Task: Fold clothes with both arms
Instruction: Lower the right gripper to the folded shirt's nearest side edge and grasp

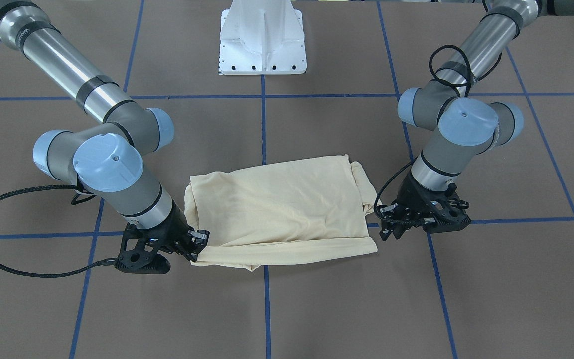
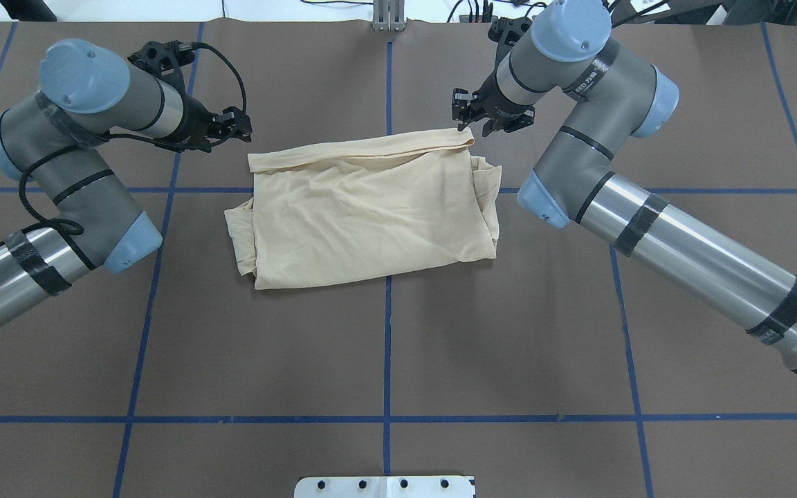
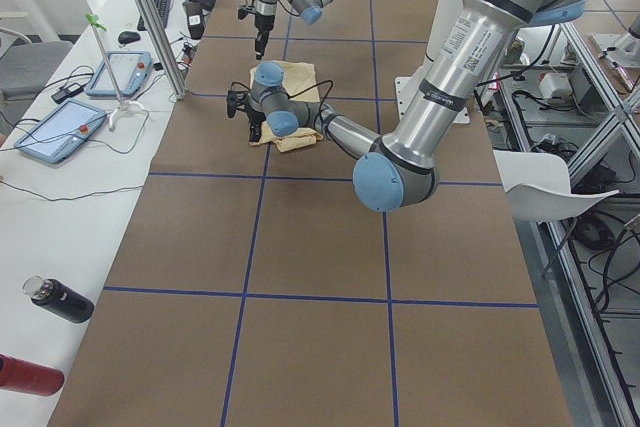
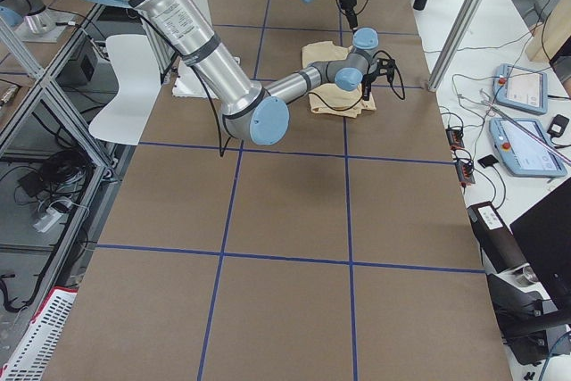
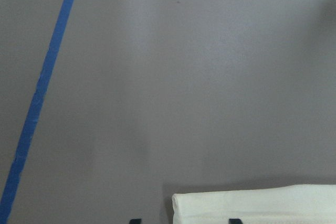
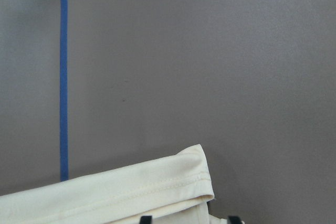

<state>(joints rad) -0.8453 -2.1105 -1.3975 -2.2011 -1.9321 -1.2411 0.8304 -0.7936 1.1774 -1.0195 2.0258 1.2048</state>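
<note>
I see the folded cream shirt (image 2: 371, 214) lying flat on the surface (image 2: 385, 346). My right arm (image 2: 599, 173) has its jaws apart astride one far hem corner. The left arm (image 2: 80, 138) has its jaws apart at the other.

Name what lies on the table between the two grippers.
The folded shirt: its far hem runs from near the left gripper to the right gripper, seen best in the overhead view.
</note>
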